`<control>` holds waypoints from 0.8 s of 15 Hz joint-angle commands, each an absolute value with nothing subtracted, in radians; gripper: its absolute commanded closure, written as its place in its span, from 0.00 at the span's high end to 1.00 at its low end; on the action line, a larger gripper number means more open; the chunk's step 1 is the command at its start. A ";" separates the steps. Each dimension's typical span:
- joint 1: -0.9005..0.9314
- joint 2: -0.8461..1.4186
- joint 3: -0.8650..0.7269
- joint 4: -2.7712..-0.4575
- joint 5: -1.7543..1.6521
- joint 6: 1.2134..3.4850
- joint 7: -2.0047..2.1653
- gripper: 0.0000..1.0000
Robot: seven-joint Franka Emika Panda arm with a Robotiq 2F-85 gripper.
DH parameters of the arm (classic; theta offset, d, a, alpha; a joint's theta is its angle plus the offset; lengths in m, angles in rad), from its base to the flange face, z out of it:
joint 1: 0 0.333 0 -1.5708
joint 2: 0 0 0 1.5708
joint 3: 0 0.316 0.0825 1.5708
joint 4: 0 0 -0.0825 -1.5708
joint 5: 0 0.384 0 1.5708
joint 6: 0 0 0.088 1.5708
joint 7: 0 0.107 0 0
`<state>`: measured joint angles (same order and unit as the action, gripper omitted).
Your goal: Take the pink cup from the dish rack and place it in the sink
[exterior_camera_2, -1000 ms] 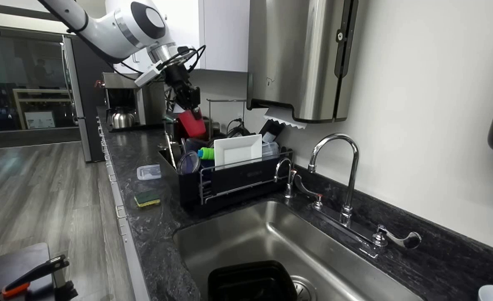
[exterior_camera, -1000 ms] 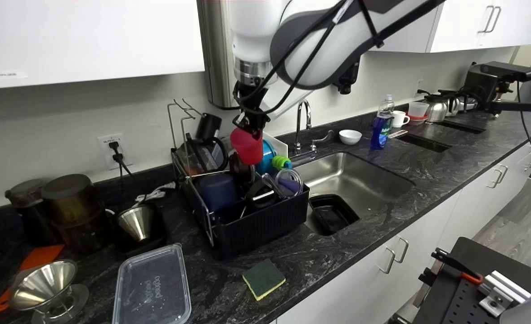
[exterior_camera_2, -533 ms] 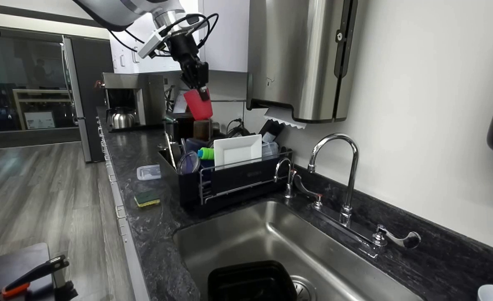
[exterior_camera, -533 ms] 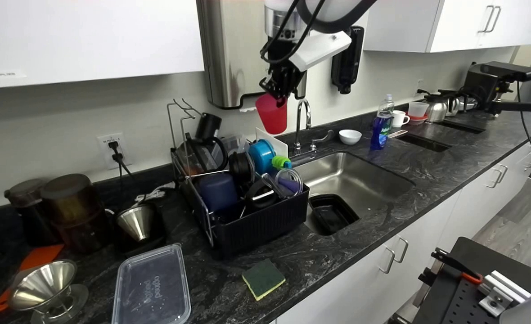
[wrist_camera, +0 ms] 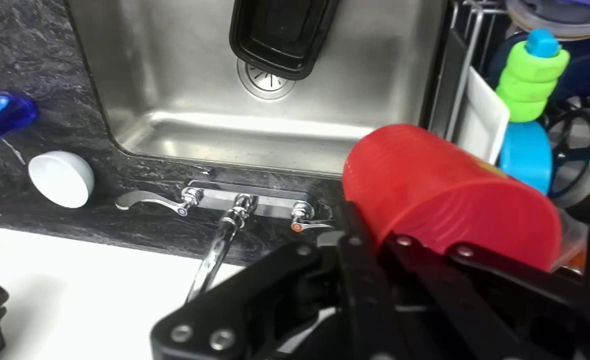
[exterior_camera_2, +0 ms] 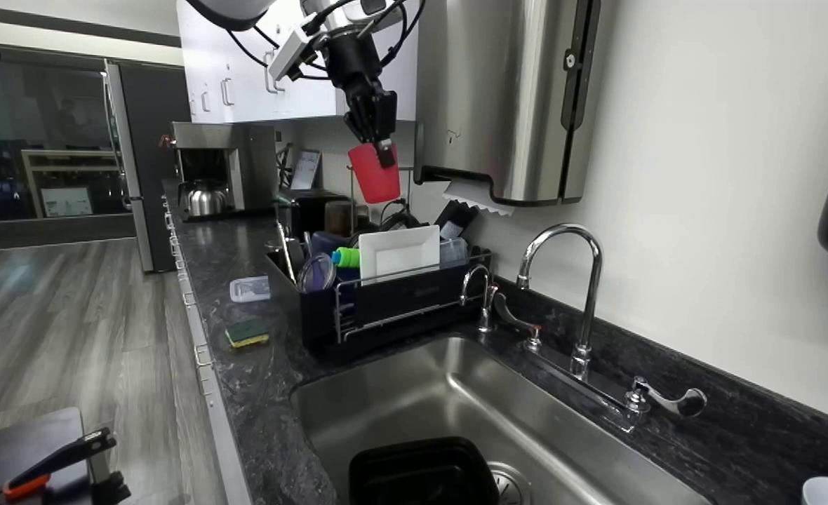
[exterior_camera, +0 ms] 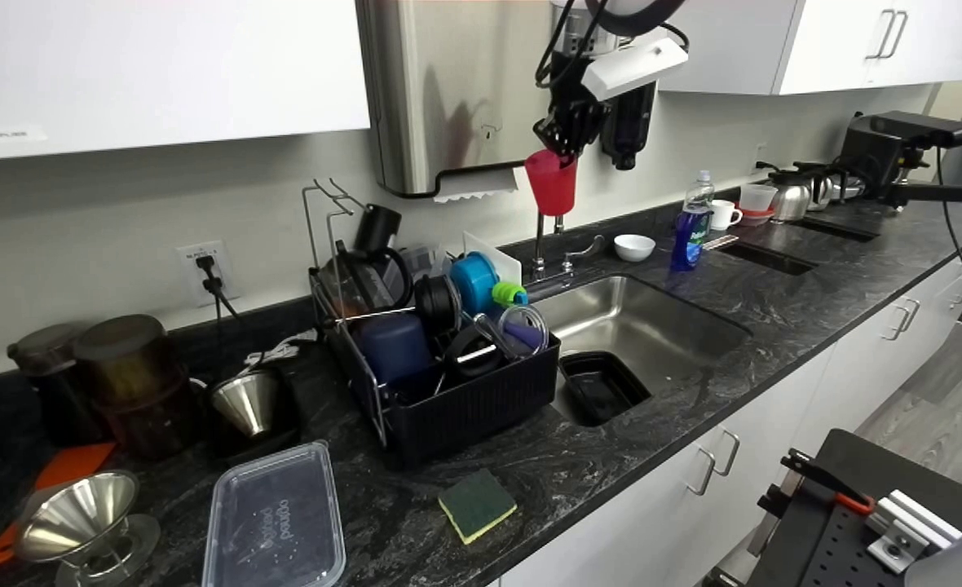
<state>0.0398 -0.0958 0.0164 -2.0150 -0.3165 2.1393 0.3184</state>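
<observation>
wrist view: near, downward; both exterior views: farther; shared: sink [exterior_camera: 652, 326]

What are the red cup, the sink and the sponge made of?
Red cup: probably plastic, smooth with a soft sheen; it's thin-walled and red inside and out.
Sink: metal, likely stainless steel, satiny; it's silvery grey with blurry bright streaks.
Sponge: perhaps yellow foam under a dull green scrubby layer; both colours show.

Sponge [exterior_camera: 478, 500] and white bowl [exterior_camera: 634, 248] on dark countertop [exterior_camera: 399, 526]

There are two faucets [exterior_camera_2: 591, 301], one red cup [exterior_camera: 551, 186], one dish rack [exterior_camera: 469, 412] and one steel sink [exterior_camera_2: 414, 403].
</observation>
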 commanded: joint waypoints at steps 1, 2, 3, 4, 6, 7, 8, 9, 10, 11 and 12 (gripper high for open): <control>-0.010 -0.090 -0.014 -2.001 -0.281 2.119 0.290 0.01; -0.026 -0.087 -0.030 -1.997 -0.278 2.119 0.290 0.01; -0.039 -0.085 -0.042 -1.994 -0.274 2.118 0.291 0.01; -0.053 -0.084 -0.055 -1.995 -0.271 2.119 0.294 0.01; -0.077 -0.081 -0.079 -1.992 -0.263 2.117 0.298 0.01; -0.088 -0.080 -0.090 -1.992 -0.259 2.116 0.303 0.01; -0.100 -0.079 -0.102 -1.991 -0.253 2.113 0.304 0.01; -0.108 -0.078 -0.111 -1.991 -0.248 2.111 0.305 0.01; -0.121 -0.076 -0.123 -1.991 -0.246 2.109 0.309 0.01; -0.131 -0.074 -0.134 -1.991 -0.243 2.108 0.310 0.01; -0.143 -0.072 -0.146 -1.990 -0.239 2.106 0.308 0.01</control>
